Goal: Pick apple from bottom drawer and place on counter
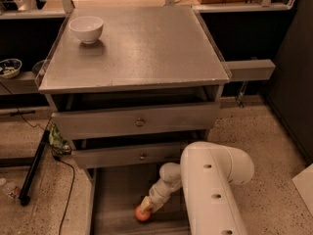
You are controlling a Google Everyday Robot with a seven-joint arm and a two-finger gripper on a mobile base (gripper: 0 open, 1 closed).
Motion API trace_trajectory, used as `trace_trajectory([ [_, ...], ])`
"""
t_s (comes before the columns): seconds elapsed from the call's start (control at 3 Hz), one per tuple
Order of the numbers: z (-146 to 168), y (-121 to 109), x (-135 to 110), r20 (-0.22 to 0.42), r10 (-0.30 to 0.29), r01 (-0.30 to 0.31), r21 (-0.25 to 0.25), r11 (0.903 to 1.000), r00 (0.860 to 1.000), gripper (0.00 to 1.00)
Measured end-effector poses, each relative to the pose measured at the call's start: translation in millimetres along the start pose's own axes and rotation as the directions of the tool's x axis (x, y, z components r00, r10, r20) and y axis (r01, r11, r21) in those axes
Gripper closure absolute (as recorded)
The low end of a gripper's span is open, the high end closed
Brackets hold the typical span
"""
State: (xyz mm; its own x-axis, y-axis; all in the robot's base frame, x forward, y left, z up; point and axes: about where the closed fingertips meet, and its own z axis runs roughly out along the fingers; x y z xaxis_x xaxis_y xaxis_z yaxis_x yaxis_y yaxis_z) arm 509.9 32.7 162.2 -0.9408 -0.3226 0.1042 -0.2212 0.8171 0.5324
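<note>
The apple [142,214] sits low in the bottom drawer [115,195], on its floor, with the gripper [146,204] right at it; have we got it?

— We cannot tell whether the gripper has closed on it; it is not lifted; the carry up to the counter [146,48], where the white bowl [86,29] stands, is all left.

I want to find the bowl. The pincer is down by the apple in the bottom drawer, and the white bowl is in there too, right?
Not quite. The camera view shows the white bowl on the counter, not in the bottom drawer. The pincer is down by the apple in that drawer.
</note>
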Motion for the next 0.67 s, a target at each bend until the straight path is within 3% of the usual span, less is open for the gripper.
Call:
trace_trajectory([
  [0.33, 0.0, 0.0, 0.0, 0.0, 0.0, 0.0, 0.0, 1.0, 1.0, 0.89],
  [0.67, 0.0, 0.1, 0.1, 0.0, 0.0, 0.0, 0.0, 1.0, 1.0, 1.0],
])
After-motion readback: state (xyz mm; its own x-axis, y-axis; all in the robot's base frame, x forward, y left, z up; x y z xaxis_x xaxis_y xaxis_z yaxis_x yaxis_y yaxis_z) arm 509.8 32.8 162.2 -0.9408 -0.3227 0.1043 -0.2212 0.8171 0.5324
